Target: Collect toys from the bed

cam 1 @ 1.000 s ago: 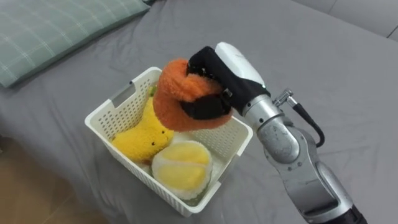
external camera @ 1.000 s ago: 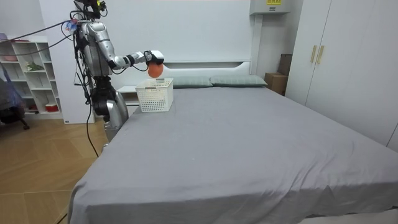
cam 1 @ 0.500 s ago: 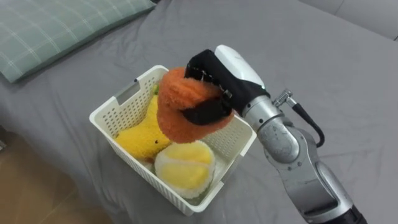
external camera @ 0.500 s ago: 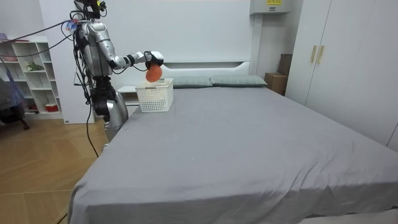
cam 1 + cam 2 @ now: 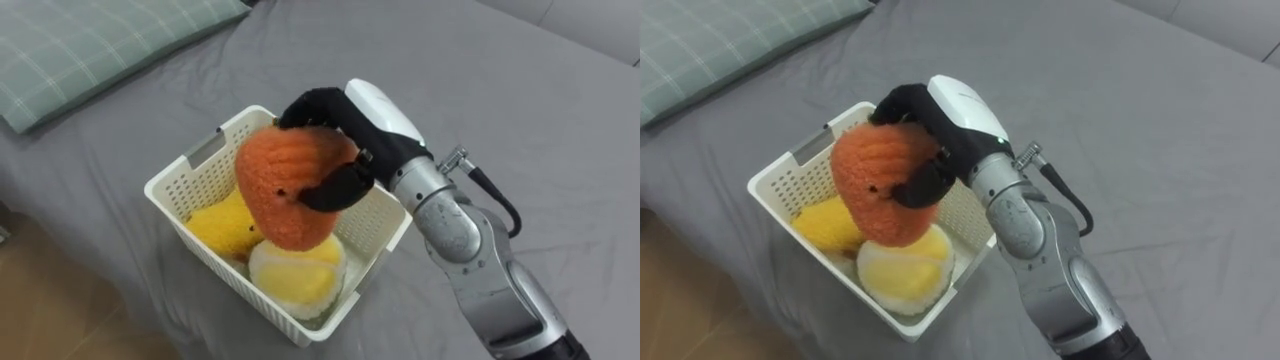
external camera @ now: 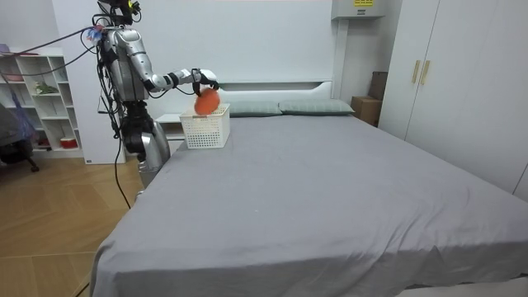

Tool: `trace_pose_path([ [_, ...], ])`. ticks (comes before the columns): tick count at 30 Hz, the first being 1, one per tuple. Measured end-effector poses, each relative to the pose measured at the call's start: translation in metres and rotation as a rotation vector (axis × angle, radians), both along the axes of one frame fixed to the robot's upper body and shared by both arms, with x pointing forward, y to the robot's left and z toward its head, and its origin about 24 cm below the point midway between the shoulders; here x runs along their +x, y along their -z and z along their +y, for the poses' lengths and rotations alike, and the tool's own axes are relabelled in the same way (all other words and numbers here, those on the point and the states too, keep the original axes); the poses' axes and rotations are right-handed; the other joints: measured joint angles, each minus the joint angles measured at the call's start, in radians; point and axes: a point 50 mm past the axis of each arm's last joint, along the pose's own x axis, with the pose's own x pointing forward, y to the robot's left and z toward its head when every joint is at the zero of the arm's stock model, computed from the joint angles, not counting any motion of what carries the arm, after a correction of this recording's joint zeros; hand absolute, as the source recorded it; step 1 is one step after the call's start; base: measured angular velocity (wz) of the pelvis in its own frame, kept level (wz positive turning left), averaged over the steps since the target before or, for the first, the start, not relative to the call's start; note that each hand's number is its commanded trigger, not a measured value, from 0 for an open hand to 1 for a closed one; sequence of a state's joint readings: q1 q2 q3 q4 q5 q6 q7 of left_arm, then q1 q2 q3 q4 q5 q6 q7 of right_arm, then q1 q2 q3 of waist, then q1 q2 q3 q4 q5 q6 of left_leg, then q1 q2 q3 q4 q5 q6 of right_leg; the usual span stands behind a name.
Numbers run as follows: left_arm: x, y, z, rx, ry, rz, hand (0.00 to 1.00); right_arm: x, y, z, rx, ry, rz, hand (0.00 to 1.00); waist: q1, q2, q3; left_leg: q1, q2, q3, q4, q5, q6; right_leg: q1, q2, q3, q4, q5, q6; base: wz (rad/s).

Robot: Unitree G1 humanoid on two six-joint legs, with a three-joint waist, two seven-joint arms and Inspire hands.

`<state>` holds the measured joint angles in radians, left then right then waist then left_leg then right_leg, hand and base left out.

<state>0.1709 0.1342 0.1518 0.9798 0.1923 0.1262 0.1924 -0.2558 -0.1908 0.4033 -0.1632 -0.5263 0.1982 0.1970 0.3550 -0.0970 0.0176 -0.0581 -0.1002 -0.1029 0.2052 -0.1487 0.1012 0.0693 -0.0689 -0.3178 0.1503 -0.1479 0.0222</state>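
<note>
Orange plush toy (image 5: 288, 195) above basket (image 5: 186, 184), right hand (image 5: 380, 118) fingers (image 5: 306, 99) opening around it

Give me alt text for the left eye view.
The robot's right hand holds an orange plush toy above a white basket on a grey bed. Two yellow plush toys lie in the basket; a green checked pillow sits upper left.

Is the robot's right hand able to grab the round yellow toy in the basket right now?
Probably not yet: the right hand is just opening round the orange toy, which hangs right over the round yellow toy in the basket.
</note>
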Motion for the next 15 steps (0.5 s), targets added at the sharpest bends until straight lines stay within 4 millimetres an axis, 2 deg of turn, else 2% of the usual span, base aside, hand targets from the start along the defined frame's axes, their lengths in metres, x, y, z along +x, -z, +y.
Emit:
trace_pose_path([
  [6,0.0003,0.0002,-0.0009,-0.003,0.0,-0.001,0.0,-0.0001,0.0002,0.0003,-0.002,-0.005,0.005,0.0,0.0,-0.004,-0.003,0.0,0.0,0.0,0.0,0.0,0.0,0.0,0.0,0.0,0.0,0.0,0.0,0.0],
  [15,0.0002,0.0004,-0.0012,-0.01,0.002,0.0,0.0,-0.0005,0.0015,0.0005,-0.017,-0.024,0.026,0.0,-0.004,-0.005,-0.0034,0.0,0.0,0.0,0.0,0.0,0.0,0.001,0.0,-0.001,0.0,0.0,0.0,0.0],
])
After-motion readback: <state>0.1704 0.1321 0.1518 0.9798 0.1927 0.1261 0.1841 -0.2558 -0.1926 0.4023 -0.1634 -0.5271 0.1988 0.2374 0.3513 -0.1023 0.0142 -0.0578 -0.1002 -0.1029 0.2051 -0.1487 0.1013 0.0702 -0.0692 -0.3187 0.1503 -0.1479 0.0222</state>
